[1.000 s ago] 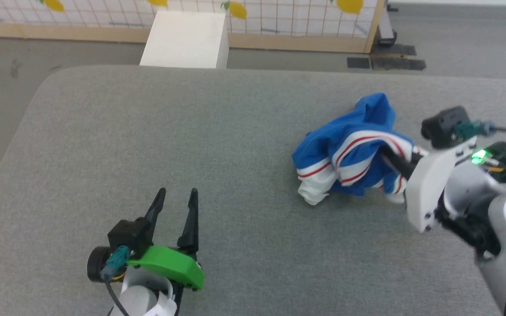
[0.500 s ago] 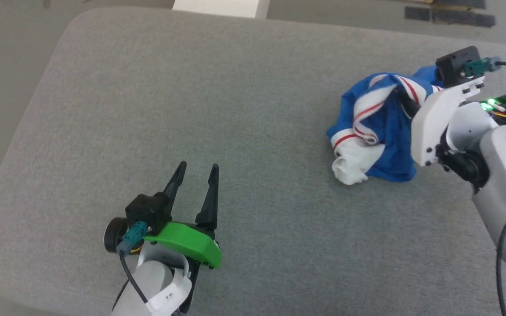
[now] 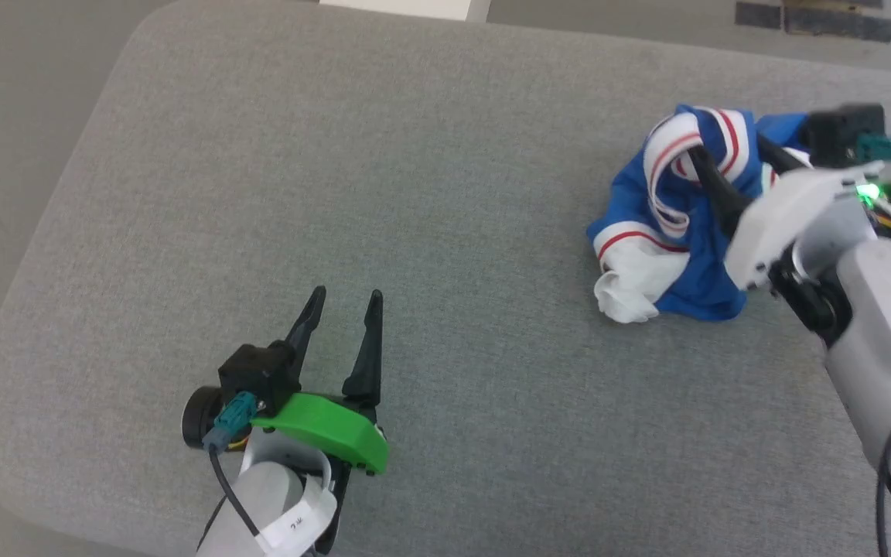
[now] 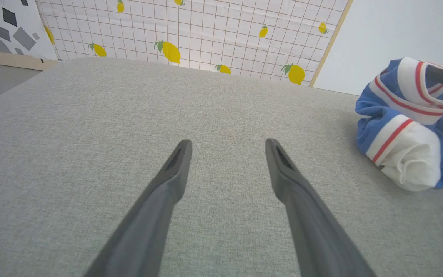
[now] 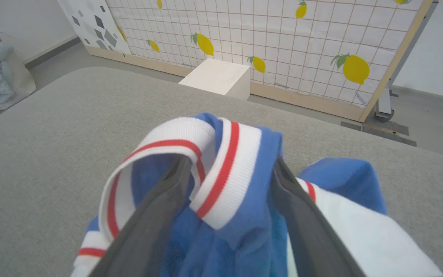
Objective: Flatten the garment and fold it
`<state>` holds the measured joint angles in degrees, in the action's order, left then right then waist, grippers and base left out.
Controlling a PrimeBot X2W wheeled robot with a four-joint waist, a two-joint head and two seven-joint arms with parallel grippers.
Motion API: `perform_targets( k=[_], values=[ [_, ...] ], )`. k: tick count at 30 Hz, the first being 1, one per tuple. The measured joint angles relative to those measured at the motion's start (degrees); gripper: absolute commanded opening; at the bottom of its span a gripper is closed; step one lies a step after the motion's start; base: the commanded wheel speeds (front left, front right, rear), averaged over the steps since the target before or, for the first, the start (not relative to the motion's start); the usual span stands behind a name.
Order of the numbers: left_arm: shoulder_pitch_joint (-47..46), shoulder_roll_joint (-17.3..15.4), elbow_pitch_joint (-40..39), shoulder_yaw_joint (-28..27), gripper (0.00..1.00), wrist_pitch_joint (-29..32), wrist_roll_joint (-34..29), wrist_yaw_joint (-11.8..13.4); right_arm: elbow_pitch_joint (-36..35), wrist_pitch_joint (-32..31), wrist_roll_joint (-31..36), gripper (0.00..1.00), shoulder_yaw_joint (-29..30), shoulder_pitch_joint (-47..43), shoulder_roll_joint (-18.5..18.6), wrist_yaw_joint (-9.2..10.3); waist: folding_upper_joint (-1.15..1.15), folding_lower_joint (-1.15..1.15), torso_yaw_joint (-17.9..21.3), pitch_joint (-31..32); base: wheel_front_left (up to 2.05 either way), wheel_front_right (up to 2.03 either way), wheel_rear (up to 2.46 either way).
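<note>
Garment (image 3: 685,259): lies bunched in a heap at the right of the head view, resting on the grey padded surface (image 3: 414,193), near its right edge. Blue body fabric, a white sleeve end at the heap's lower left, red-striped white trim looped across the top. Not flattened, not folded.

Right gripper (image 3: 728,147): enters from the lower right of the head view, its fingers pushed into the top of the heap. In the right wrist view its jaws stand wide apart (image 5: 230,159); striped trim and blue cloth (image 5: 240,215) lie between and over the two fingers. No pinch on the fabric is seen.

Left gripper (image 3: 347,292): lower left of the head view, well apart from the garment. Jaws spread, nothing between them (image 4: 228,141); bare grey surface beneath. The left wrist view places the garment (image 4: 410,154) at the right edge.

Background: lemon-printed screen (image 4: 206,30) beyond the surface's far edge; white box (image 5: 217,77) before it.
</note>
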<state>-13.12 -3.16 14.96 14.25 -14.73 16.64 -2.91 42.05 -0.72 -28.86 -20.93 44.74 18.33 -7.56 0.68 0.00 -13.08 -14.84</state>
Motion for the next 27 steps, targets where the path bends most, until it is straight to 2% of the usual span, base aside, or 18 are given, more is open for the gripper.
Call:
perform_targets(
  k=[3,9,11,14,15,21,27],
  values=[
    [0.7,0.0,0.2,-0.4,1.0,0.0,0.0,0.0,-2.1,-2.2,-1.2,1.0,1.9,-3.8,1.5,0.0,0.0,0.0,0.7,1.2,0.0,0.0,0.0],
    [2.0,0.1,0.3,-0.8,1.0,0.0,-0.6,0.0,-9.1,-11.7,-2.0,1.0,6.8,-9.6,5.9,0.0,0.0,0.0,2.5,3.4,0.0,0.0,0.0],
    [2.2,0.1,0.2,-0.9,1.0,0.0,-0.6,0.0,-11.7,-17.7,-2.2,1.0,8.3,-11.9,7.1,0.0,0.0,0.0,3.2,4.0,0.0,0.0,0.0],
    [2.2,0.1,0.1,-0.9,1.0,0.0,-1.0,-0.1,-14.0,-24.9,-3.0,1.0,9.6,-14.0,7.1,0.01,0.0,0.0,3.9,4.2,0.0,0.0,0.0],
    [2.2,0.1,-0.1,-0.7,1.0,0.0,-1.0,-0.1,-15.4,-29.0,-2.8,1.0,11.3,-14.7,6.8,0.01,0.0,0.0,4.0,3.7,0.0,0.0,0.0],
    [2.0,0.1,-0.3,-0.6,1.0,0.0,-1.0,-0.1,-15.9,-33.1,-0.7,1.0,12.0,-14.1,4.9,0.01,0.0,0.0,3.2,1.6,0.0,0.0,0.0],
    [1.0,0.1,-0.3,-0.2,1.0,0.0,-1.0,-0.6,-11.9,-34.9,1.3,1.0,9.7,-10.8,3.8,0.01,0.0,0.0,2.3,-0.3,0.0,0.0,0.0]
  ],
)
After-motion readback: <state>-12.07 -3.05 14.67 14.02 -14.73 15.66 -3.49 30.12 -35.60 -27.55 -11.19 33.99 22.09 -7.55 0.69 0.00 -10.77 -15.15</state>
